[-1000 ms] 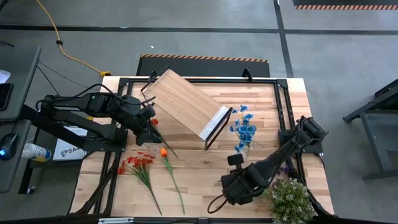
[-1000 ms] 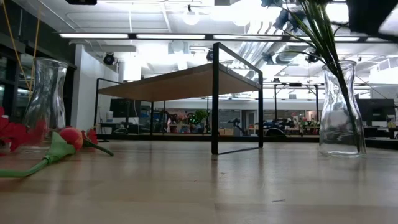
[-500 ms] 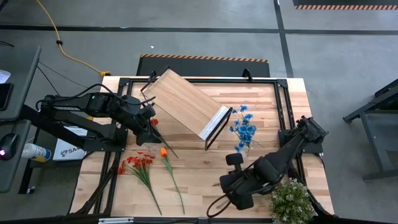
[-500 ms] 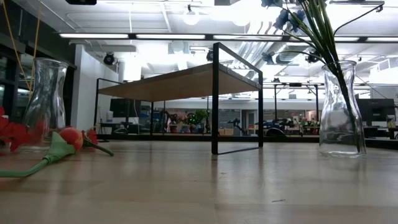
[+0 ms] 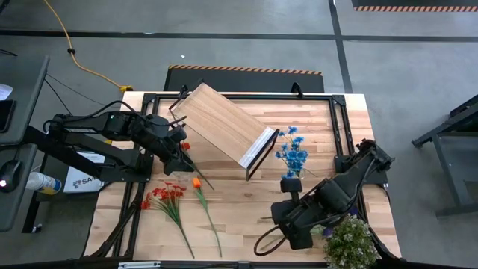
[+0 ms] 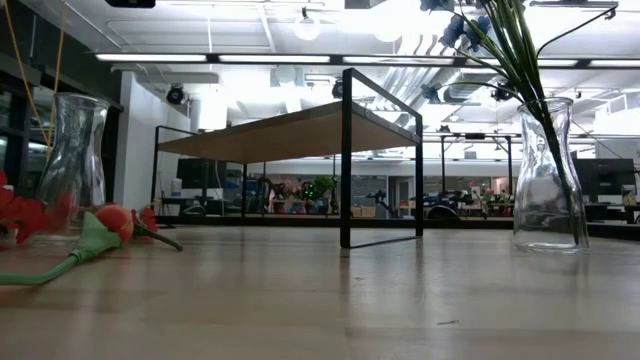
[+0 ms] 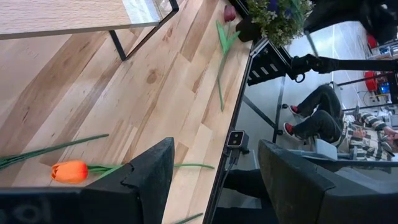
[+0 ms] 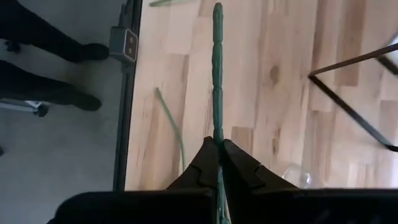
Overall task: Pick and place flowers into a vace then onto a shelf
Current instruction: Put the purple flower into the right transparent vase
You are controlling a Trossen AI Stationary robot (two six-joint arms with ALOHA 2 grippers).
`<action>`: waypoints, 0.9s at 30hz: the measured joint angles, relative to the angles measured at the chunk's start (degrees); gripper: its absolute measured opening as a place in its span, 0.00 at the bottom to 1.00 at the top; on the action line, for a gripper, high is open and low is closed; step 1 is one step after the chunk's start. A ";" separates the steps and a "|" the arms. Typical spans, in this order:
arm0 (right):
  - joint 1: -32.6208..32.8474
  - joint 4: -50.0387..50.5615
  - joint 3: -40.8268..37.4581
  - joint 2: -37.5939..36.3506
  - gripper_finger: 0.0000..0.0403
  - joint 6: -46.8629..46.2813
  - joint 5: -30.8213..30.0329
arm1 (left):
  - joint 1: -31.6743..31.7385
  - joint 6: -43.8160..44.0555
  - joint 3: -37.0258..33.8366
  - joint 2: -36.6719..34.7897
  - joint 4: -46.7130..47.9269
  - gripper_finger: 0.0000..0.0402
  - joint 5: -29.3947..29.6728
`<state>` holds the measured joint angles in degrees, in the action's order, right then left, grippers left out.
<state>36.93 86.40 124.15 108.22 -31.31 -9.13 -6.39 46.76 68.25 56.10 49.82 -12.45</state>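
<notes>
My right gripper (image 8: pixel 217 142) is shut on a long green flower stem (image 8: pixel 217 68) at the table's near right (image 5: pixel 290 228); its bloom is hidden. My left gripper (image 7: pixel 214 180) hangs open at the table's left (image 5: pixel 181 153), touching nothing. The orange tulip (image 5: pixel 196 182) and red sprays (image 5: pixel 164 194) lie flat on the table. A dark pink rose (image 7: pixel 230 12) shows beside the bushy plant. Blue flowers (image 5: pixel 293 155) stand in a glass vase (image 6: pixel 548 175). An empty vase (image 6: pixel 75 165) stands to the left. The wooden shelf (image 5: pixel 224 123) stands on its black legs. My right gripper pinches the green stem (image 8: pixel 217 134) between its two shut fingers, which lie along it. The stem runs straight out past the fingertips toward the table's left. Which bloom it carries and whether its far tip (image 8: pixel 217 9) rests on the table, I cannot tell.
The bushy green plant (image 5: pixel 347 240) stands at the near right corner, beside my right arm. The black table frame (image 8: pixel 127 43) runs along the near edge, with a person's legs (image 8: pixel 50 50) beyond it. Bare wood lies between the tulip and my right gripper.
My right arm has risen and left the top corner of the low view, still shut on the stem. The left arm and the flowers on the table have kept still.
</notes>
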 joint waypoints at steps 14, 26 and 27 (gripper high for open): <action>-0.02 -8.02 10.31 -0.94 0.00 3.86 -5.84 | 0.00 0.50 0.00 0.01 -0.45 0.66 0.00; -0.02 -31.34 10.06 -1.03 0.00 20.83 -7.06 | 0.00 1.75 0.00 0.02 -0.48 0.66 -0.61; -0.03 -33.38 10.06 -1.03 0.00 22.97 -7.06 | 0.00 1.91 0.00 0.02 -0.47 0.66 -0.75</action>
<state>36.90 53.01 134.21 107.20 -8.33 -16.19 -6.39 48.68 68.25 56.12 49.35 -13.20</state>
